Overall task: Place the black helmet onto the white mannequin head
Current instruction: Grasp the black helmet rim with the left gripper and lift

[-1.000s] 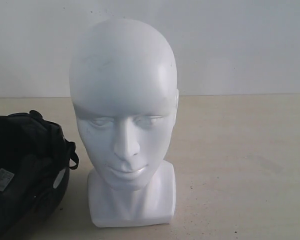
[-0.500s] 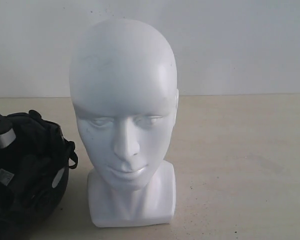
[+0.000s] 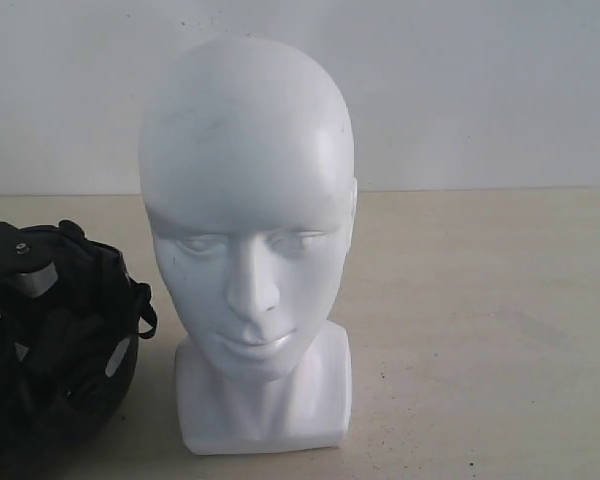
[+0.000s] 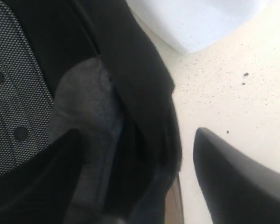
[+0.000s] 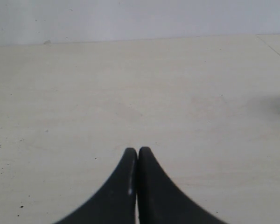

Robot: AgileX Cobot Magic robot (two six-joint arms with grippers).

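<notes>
The white mannequin head [image 3: 248, 200] stands upright on its squarish base in the middle of the table, facing the exterior camera. A corner of that base [image 4: 196, 23] shows in the left wrist view. The black helmet [image 3: 80, 330] lies to its left, opening upward, with padded lining and a strap showing. My left gripper [image 3: 10, 300] reaches down into it. In the left wrist view the left gripper [image 4: 135, 154] is open and straddles the helmet rim [image 4: 140, 79], one finger inside on the lining and one outside over the table. My right gripper [image 5: 138, 150] is shut on nothing above bare table.
The beige tabletop [image 3: 480, 330] stretches to the right of the head, with a plain white wall [image 3: 480, 90] behind. The right arm is out of the exterior view.
My left gripper came into view from the left edge and has dropped lower onto the helmet's rim. The helmet, the head and the right gripper have not moved.
</notes>
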